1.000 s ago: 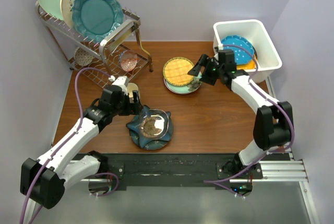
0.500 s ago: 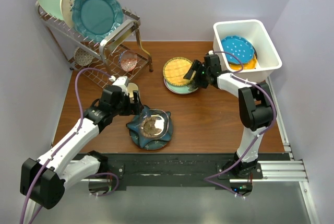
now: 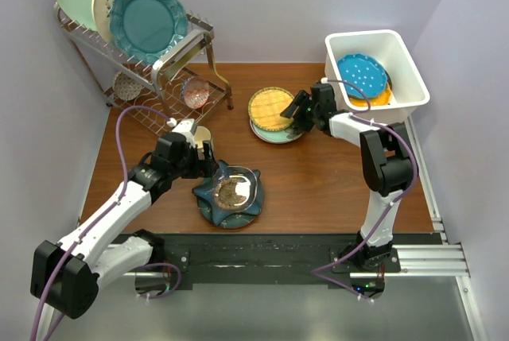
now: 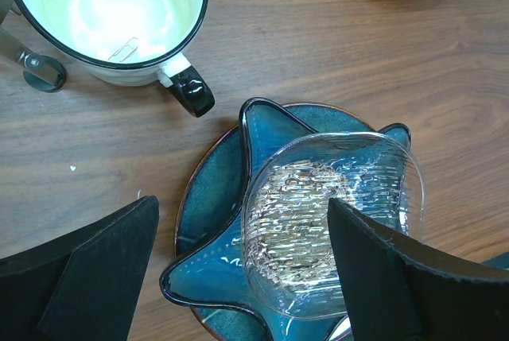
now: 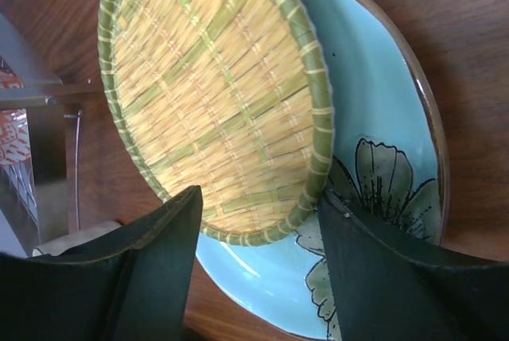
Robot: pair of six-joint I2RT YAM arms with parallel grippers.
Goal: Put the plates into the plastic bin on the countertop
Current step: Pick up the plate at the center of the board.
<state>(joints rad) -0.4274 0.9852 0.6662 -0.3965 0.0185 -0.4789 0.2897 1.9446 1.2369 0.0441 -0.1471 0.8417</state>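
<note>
A yellow woven plate (image 3: pixel 271 107) (image 5: pixel 215 94) lies on a pale blue flowered plate (image 3: pixel 280 132) (image 5: pixel 382 142) at the back middle of the countertop (image 3: pixel 318 182). My right gripper (image 3: pixel 300 112) (image 5: pixel 258 238) is low at their right edge. It is open, its jaws straddling the woven rim, and the right fingertip (image 5: pixel 374 269) is against that rim. The white plastic bin (image 3: pixel 406 59) at back right holds a blue dotted plate (image 3: pixel 362 73) over an orange one (image 3: pixel 382 99). My left gripper (image 3: pixel 208 156) (image 4: pixel 242 277) hovers wide open over a dark teal star plate (image 3: pixel 208 198) (image 4: pixel 215 198) carrying a clear glass dish (image 3: pixel 232 191) (image 4: pixel 334 214).
A wire rack (image 3: pixel 171 59) at back left holds three upright plates (image 3: pixel 147 19) and small dishes (image 3: pixel 195 91) on its lower shelf. A cream black-rimmed cup (image 4: pixel 103 15) stands just behind the star plate. Walls close in on the left, back and right.
My right arm has come down at the woven plate's edge, and its jaws have narrowed. The left arm has stayed put.
</note>
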